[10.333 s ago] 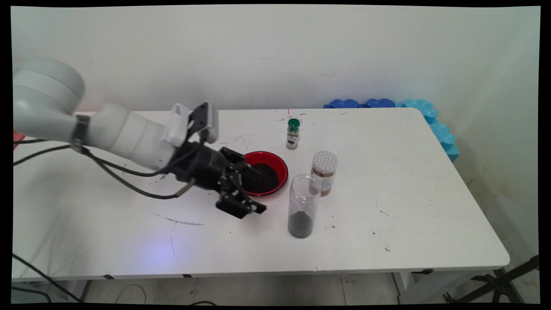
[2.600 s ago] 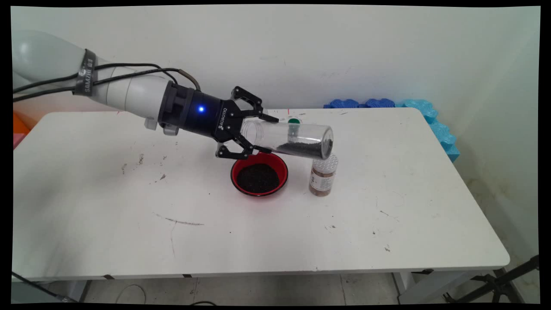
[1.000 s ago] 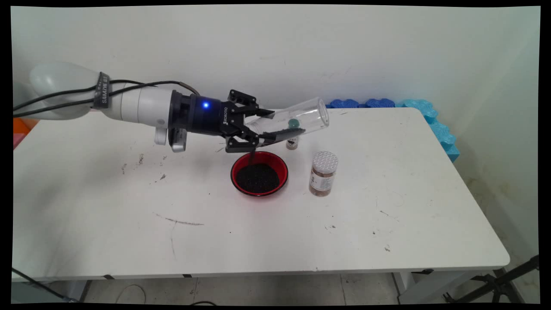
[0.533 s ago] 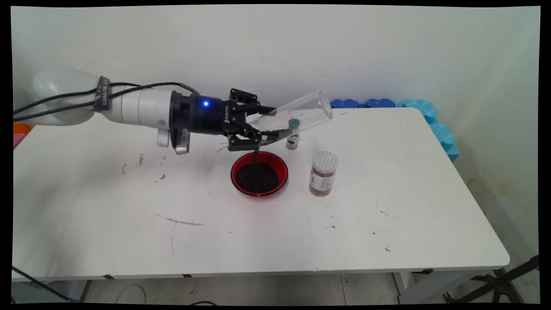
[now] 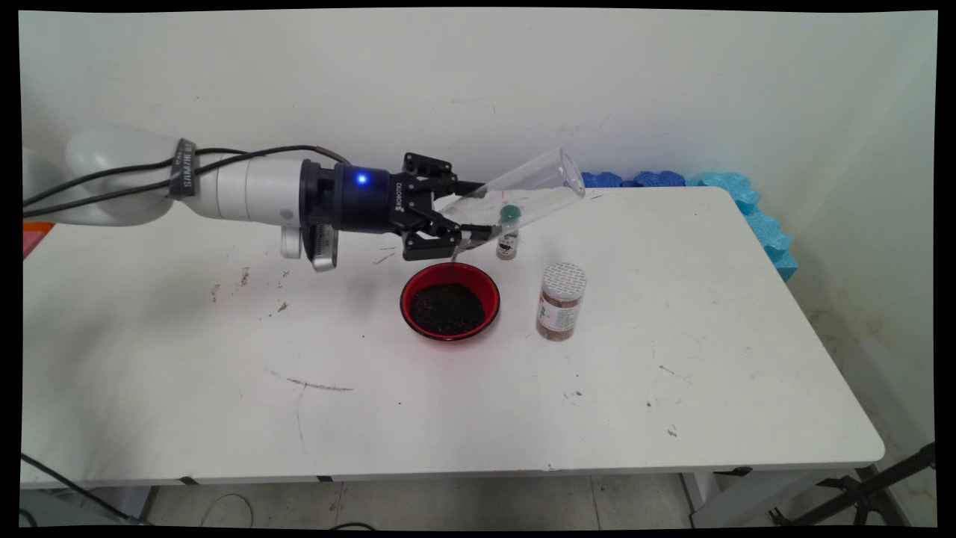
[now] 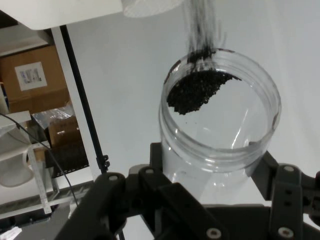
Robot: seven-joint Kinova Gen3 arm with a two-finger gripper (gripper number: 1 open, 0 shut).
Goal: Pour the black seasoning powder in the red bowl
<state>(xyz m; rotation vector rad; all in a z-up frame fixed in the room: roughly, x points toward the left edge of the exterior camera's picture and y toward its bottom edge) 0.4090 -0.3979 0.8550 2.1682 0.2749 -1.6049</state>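
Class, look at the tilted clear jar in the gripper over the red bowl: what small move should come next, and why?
Probably hold the tilt a moment longer, or raise the base slightly. The gripper holds the clear jar mouth-down above the red bowl, a thin stream falls, and dark grains sit at the jar's mouth.

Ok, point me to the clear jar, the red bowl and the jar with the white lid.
clear jar (image 5: 523, 193), main view, middle of its wall.
red bowl (image 5: 410, 293), main view, left rim.
jar with the white lid (image 5: 564, 281), main view, on the lid.

Clear jar (image 5: 523, 193) partly hides green-capped bottle (image 5: 508, 233).
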